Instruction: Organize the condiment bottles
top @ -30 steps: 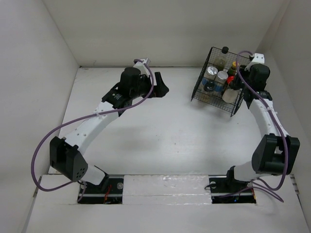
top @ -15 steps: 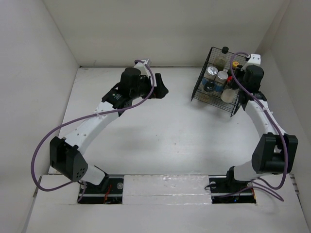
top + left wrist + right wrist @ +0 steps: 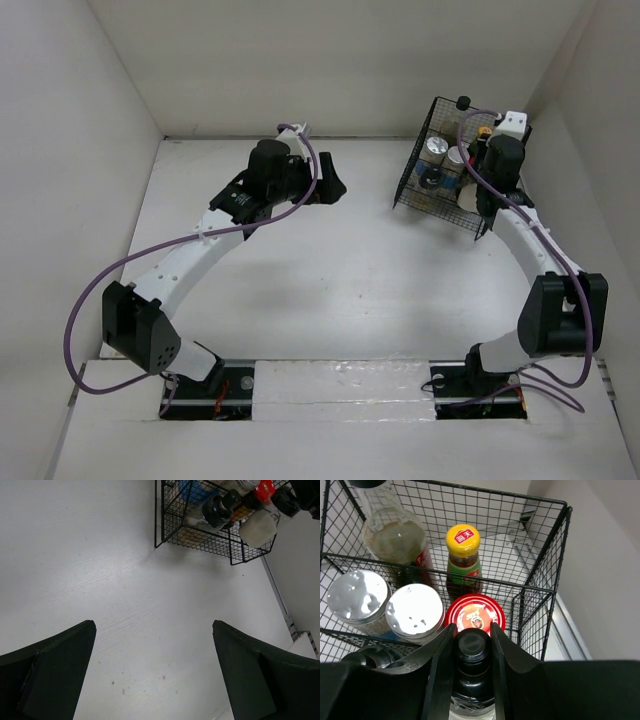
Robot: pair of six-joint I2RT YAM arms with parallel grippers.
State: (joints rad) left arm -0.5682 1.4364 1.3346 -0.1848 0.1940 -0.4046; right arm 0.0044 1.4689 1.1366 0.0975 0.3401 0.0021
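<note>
My right gripper (image 3: 472,642) is shut on the black cap (image 3: 472,649) of the pale bottle and holds it upright at the near right corner of the black wire basket (image 3: 485,492). Right behind the cap stand the red-lidded jar (image 3: 475,614) and the yellow-capped bottle with the red-green label (image 3: 463,555). Two silver-lidded shakers (image 3: 354,597) (image 3: 415,614) stand to the left. The tan black-capped bottle (image 3: 392,535) is at the back. My left gripper (image 3: 152,670) is open and empty above bare table. In the top view it (image 3: 330,185) is left of the basket (image 3: 410,180).
The basket stands in the far right corner, close to the right wall (image 3: 590,130). The left wrist view shows its near side (image 3: 200,537), the pale bottle's body (image 3: 257,529) and the white tabletop (image 3: 100,555) before it.
My right gripper has turned a little, still holding the pale bottle. The left arm has not moved.
</note>
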